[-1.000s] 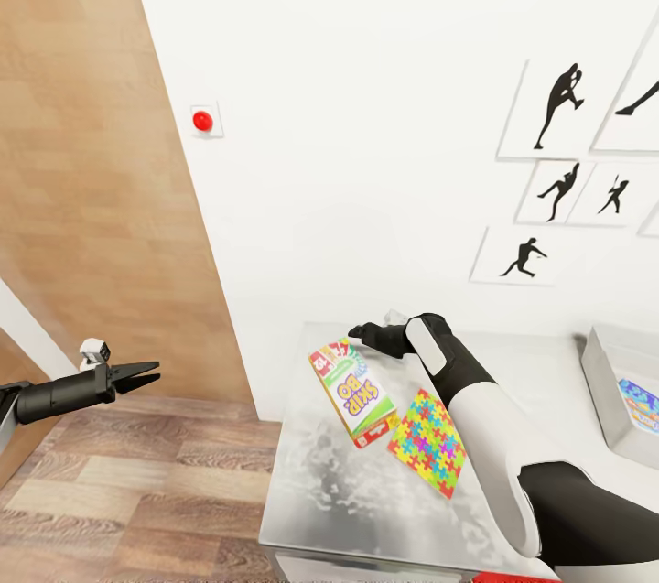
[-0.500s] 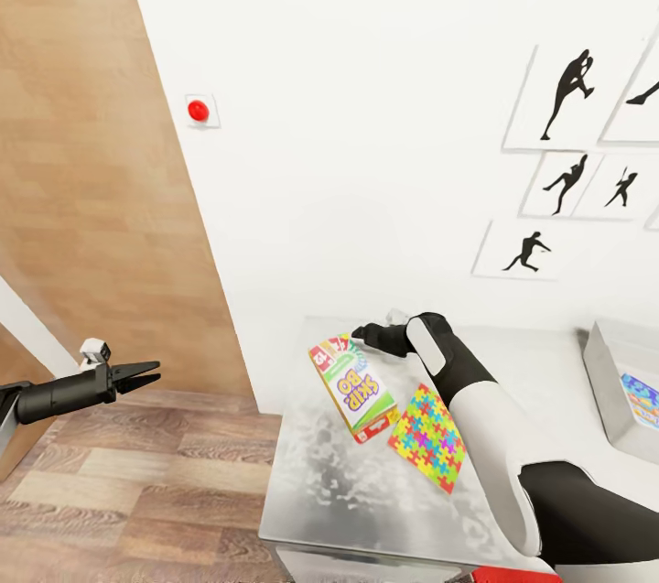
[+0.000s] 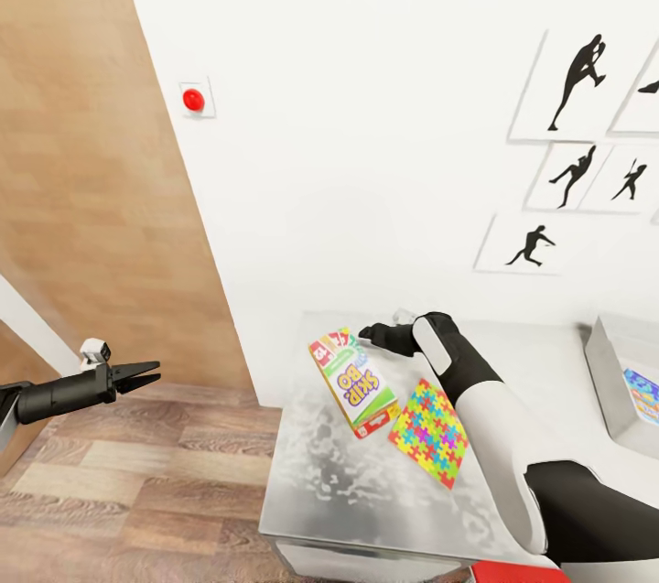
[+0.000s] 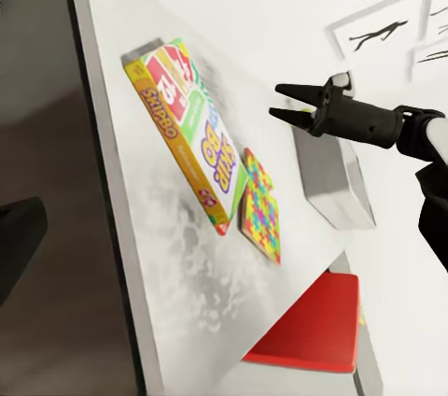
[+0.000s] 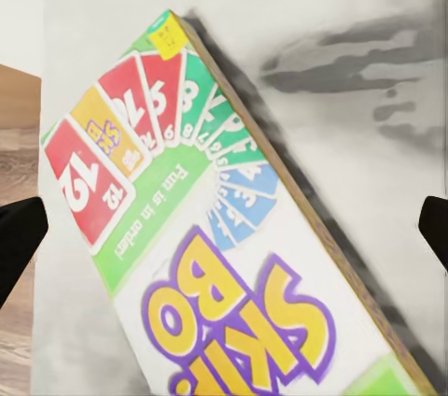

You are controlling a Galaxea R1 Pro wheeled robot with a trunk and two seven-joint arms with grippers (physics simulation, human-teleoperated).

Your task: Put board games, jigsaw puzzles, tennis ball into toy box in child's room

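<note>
Between the earlier head frame and this one the whole scene slides: the wall button and pictures sit higher, so your camera has tilted, while your right gripper (image 3: 366,332) has crept slightly away from the wall end of the game box. Largest in view is the white wall (image 3: 366,107), carrying the red button (image 3: 192,99) and the black baseball-player silhouette pictures (image 3: 586,121). Beside it stands a wood-panelled surface (image 3: 82,180) above the wood-plank floor (image 3: 137,482). Next comes the table (image 3: 366,491), pale and glossy, with your right arm (image 3: 476,409) reaching across it. At the table's far right end sits the toy box (image 3: 609,382), a printed item partly visible inside it. Your board game (image 3: 352,382), a Skip-Bo box, lies flat near the table's wall-side corner; the left wrist view shows it as a thick box (image 4: 191,130). Just beside it, touching or nearly so at one corner, lies one jigsaw puzzle (image 3: 428,433), thin and flat. Your right gripper hovers over the game box's far end, its fingers parted wide; in the right wrist view the fingertips (image 5: 19,237) stand at either edge with the box cover (image 5: 215,256) between them, not touching. Your left gripper (image 3: 146,373) hangs over the floor, well apart from the table, fingers slightly spread and holding nothing.
</note>
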